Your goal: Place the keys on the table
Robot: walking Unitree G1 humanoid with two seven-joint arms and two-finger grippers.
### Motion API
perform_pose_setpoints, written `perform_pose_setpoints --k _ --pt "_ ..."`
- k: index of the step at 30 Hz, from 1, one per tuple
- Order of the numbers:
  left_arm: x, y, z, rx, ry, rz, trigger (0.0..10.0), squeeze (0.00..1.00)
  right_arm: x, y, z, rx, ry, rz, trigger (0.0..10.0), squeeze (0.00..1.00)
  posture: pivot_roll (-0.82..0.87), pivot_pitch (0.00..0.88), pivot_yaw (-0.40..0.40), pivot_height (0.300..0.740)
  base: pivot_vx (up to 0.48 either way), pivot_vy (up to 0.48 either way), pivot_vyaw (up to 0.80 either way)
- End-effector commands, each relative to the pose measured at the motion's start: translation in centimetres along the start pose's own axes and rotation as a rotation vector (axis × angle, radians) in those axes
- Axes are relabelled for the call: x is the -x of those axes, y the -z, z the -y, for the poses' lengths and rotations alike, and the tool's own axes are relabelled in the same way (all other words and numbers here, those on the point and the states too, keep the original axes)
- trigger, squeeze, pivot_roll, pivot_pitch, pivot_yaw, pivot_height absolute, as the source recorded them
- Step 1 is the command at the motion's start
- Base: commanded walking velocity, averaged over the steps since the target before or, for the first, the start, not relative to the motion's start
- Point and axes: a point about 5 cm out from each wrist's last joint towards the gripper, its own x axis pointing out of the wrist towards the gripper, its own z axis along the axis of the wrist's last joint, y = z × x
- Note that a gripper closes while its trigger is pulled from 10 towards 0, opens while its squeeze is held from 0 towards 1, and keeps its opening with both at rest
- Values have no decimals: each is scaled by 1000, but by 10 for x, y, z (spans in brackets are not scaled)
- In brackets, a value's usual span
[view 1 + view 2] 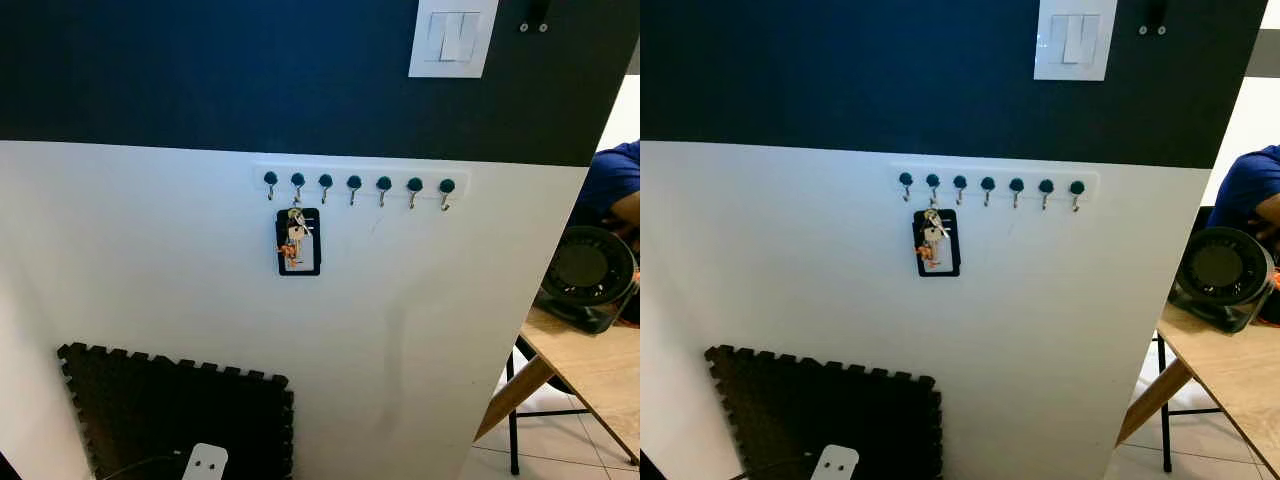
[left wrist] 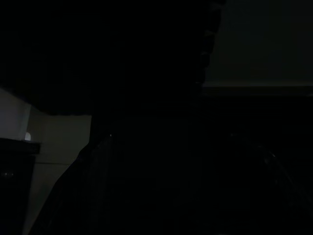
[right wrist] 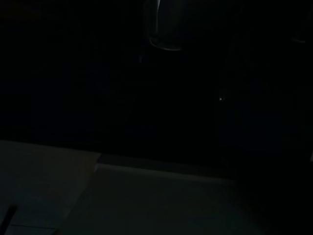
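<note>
At centre frame of the head views: keys [image 1: 296, 238] with a black rectangular fob, hanging from the second hook from the left on a white hook rail [image 1: 356, 184] with seven dark-capped hooks, flat against the white lower wall. Not yet taken.

At right edge of the frame: wooden counter [image 1: 601, 368], corner and one slanted leg visible, well apart from the keys. On its far part: a round black fan [image 1: 588, 275]. Behind it: a person's blue sleeve [image 1: 610, 180].

At upper right: white light switch [image 1: 453, 37] on the dark upper wall. At lower left: black foam mat [image 1: 178, 410] leaning against the wall, a white socket block [image 1: 205, 462] in front of it.

Left gripper and right gripper: arms hanging idle, wrist views nearly black; cannot tell whether fingers are spread or pressed together.

Step in hand (judgement): approach and unhook.

Procedure for a clean pickup:
- Close in squarely on the rail until the keys sit within reach.
- Raise one gripper with fingers spread, aimed at the fob rather than the loose keys; flat body, easier pinch.
- Pinch firmly, then lift up and outward to clear the upturned hook tip; avoid pulling straight down.
- Keep clear of neighbouring hooks.
- Turn right toward the counter; choose the bare wood near the corner, away from the fan and the person.
</note>
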Motion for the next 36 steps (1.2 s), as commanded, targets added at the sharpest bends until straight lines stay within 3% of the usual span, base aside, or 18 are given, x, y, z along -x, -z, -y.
perform_pose_setpoints --k 1,10,28,36 --pt "1 3 -2 -12 0 -15 10000 0 1 4 0 -4 0 -20 10000 0 52 0 -11 740 0 0 0" --pt "0 1 -5 -7 -9 -6 10000 0 1 6 -2 -8 -5 -25 10000 0 52 0 -9 740 148 0 0" --pt "2 1 -7 6 -22 16 10000 0 2 7 -1 0 -5 -28 10000 0 61 1 -15 740 356 0 0" --pt "4 0 -11 -4 -33 46 10000 0 3 11 -4 -6 -7 -35 10000 0 66 0 -8 740 0 0 0"
